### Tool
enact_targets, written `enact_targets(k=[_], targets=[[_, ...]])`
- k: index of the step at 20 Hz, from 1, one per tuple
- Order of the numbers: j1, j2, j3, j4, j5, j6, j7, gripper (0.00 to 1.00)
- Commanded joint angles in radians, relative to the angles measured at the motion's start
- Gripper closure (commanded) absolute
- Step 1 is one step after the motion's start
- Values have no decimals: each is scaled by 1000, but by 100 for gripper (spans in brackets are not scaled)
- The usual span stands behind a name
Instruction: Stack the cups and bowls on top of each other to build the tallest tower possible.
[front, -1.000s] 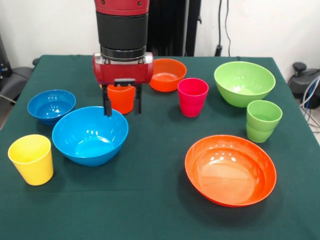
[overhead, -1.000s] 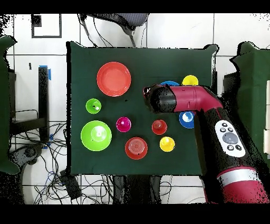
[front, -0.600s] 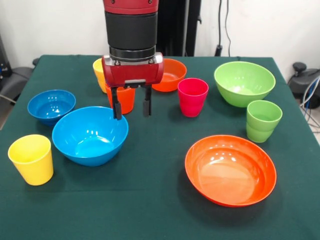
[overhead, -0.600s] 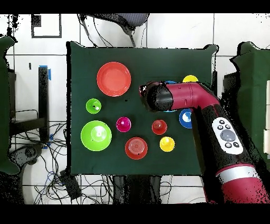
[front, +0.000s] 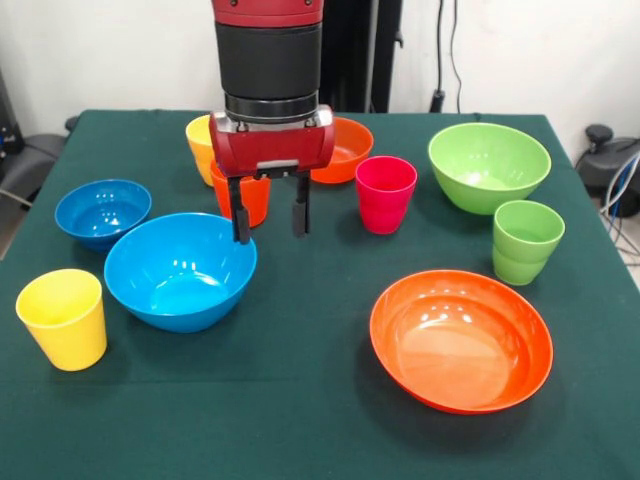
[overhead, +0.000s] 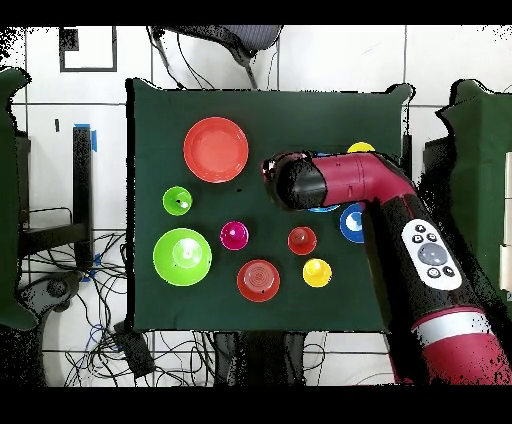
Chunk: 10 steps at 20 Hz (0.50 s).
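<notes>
glossy large blue bowl (front: 180, 270), upright, empty

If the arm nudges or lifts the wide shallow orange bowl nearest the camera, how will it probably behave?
The wide shallow orange bowl sits low with a broad footprint, so it likely slides on the green cloth instead of tipping. Its glossy surface suggests stiff, light, slippery plastic. The flared rim looks too wide to span, so the open tool would probably have to pinch its edge.
</notes>
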Motion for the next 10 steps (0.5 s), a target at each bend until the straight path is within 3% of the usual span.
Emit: enact_targets(k=[1,3,6,10], targets=[[-32,-15,79,67,-16,128,-238,0],[-42,-19,111,103,10,144,-242,0],[-41,12,159,102,6,233,-343,0],[24,57,124,14,-29,367,-353,0]])
